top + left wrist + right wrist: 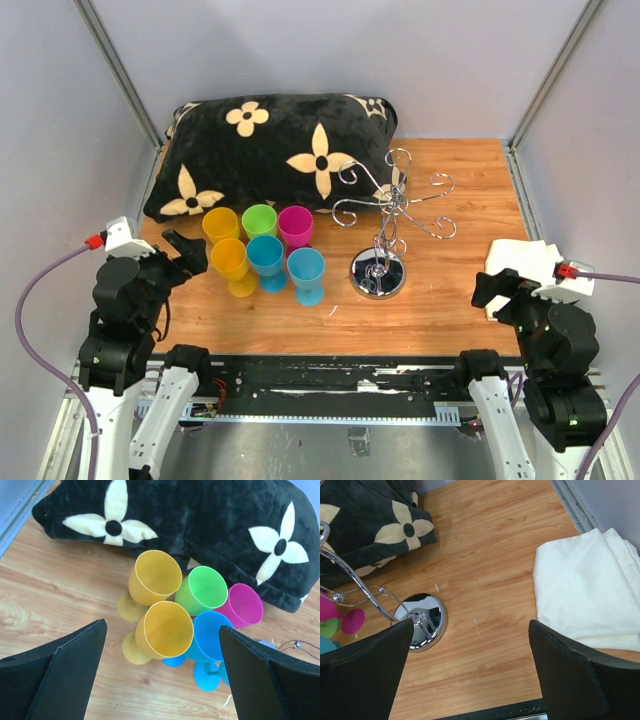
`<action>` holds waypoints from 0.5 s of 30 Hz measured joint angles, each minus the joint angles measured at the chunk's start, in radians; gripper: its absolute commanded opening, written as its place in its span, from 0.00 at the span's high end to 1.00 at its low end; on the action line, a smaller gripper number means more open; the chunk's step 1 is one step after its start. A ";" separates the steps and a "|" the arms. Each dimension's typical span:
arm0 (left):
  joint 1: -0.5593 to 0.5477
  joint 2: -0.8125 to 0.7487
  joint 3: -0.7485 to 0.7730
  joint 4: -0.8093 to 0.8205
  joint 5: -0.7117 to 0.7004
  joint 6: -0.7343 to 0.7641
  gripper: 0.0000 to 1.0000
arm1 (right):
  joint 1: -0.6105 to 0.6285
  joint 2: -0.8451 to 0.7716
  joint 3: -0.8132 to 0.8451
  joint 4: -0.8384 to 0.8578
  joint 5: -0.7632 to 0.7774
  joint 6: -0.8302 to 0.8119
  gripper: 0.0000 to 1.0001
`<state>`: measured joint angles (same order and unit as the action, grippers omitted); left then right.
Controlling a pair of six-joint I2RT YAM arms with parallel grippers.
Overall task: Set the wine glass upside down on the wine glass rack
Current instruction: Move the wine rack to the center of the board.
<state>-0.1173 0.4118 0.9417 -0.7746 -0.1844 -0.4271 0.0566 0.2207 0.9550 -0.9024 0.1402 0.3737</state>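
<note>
Approach stage, nothing yet grasped. Left jaws wide and empty, the nearest yellow wine glass (164, 629) upright just ahead, between them. Right jaws wide and empty, wine glass rack (422, 619) ahead to their left. Next move, probably: close on a stem, then invert

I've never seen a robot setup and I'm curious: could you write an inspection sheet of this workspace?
Surface: wooden table.
Job's things: chrome wine glass rack, empty; six coloured glasses standing upright to its left.
Clutter: black flowered pillow at the back; folded white cloth on the right.
Grippers: left gripper and right gripper both open, holding nothing.
Cables: a purple cable on each arm.
Surroundings: plain grey walls.
</note>
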 measured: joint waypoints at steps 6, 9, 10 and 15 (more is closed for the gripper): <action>0.004 0.023 -0.007 0.013 0.021 0.000 0.00 | 0.000 -0.002 0.000 0.015 -0.021 -0.002 0.02; 0.004 0.029 -0.007 0.021 0.031 0.000 0.00 | 0.000 -0.004 -0.001 0.028 -0.050 -0.002 0.02; 0.004 0.030 -0.007 0.024 0.034 0.001 0.00 | 0.000 -0.005 -0.002 0.032 -0.058 -0.001 0.02; 0.004 0.045 -0.007 0.048 0.066 0.005 0.00 | 0.000 0.023 0.000 0.028 -0.107 0.001 0.02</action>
<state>-0.1131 0.4564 0.9344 -0.7269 -0.1181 -0.4225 0.0566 0.2436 0.9554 -0.8742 0.0334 0.3748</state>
